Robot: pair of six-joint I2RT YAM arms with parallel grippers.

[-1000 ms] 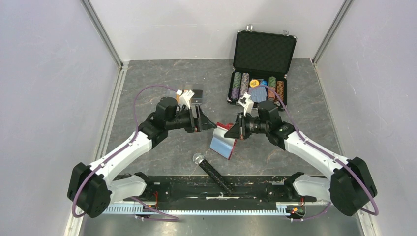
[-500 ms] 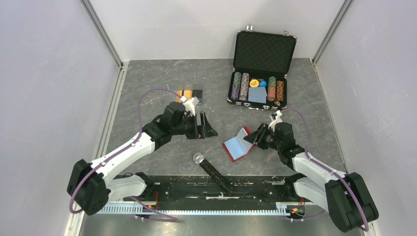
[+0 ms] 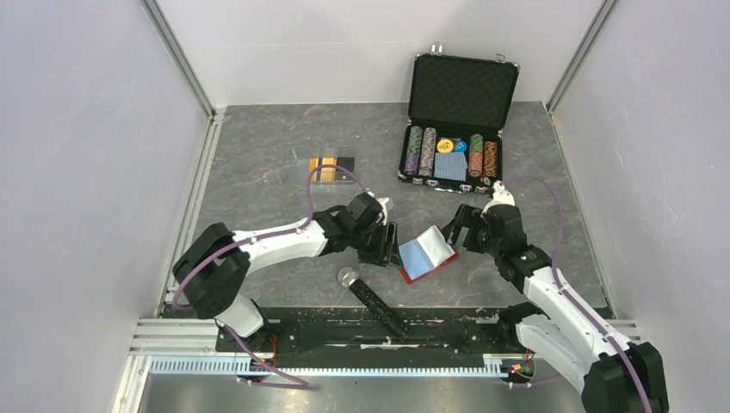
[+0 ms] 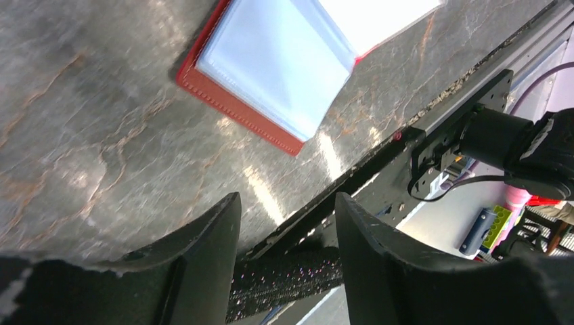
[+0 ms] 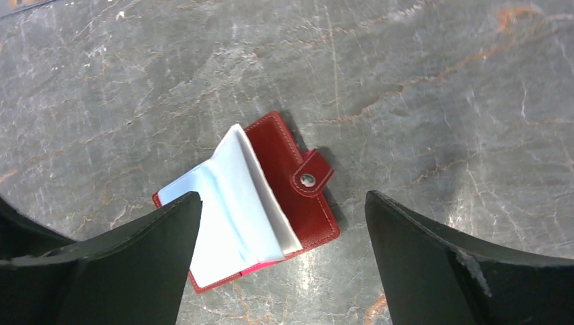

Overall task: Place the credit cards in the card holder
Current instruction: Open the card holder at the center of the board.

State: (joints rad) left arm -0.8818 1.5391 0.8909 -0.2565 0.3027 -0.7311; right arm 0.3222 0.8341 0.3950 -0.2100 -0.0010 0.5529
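Card holder: one red folding card holder [image 3: 424, 255], lying open on the table just below the middle of the overhead frame; pale blue-grey sleeves face up, one leaf half raised; its snap tab [image 5: 311, 177] sticks out toward the right of the right wrist frame.
Credit cards: one small flat row of credit cards [image 3: 331, 165] at upper left of centre in the overhead frame, well apart from the holder; one orange-gold and one black can be told (any more are too small to count).
Left gripper: one left gripper [image 3: 392, 244]; released, fingers apart with only bare table between them; it sits just left of the holder, and I cannot tell whether it touches.
Right gripper: one right gripper [image 3: 459, 228]; spread wide, grasping nothing; near the holder's upper right edge; its own camera shows the holder between its two fingers.
Poker-chip case: one black poker-chip case [image 3: 465, 90], lid raised, upper right of the overhead frame; four rows of chips on edge; one blue deck between them.
Rod: one black rod [image 3: 372, 298] with a silvery round end, lying slantwise at bottom centre, just below the left gripper.
Surface: one dark grey table [image 3: 258, 155], stone-patterned with rusty veins.
Room: pale plain walls [image 3: 86, 129] on three sides; metal strips in the two far corners.
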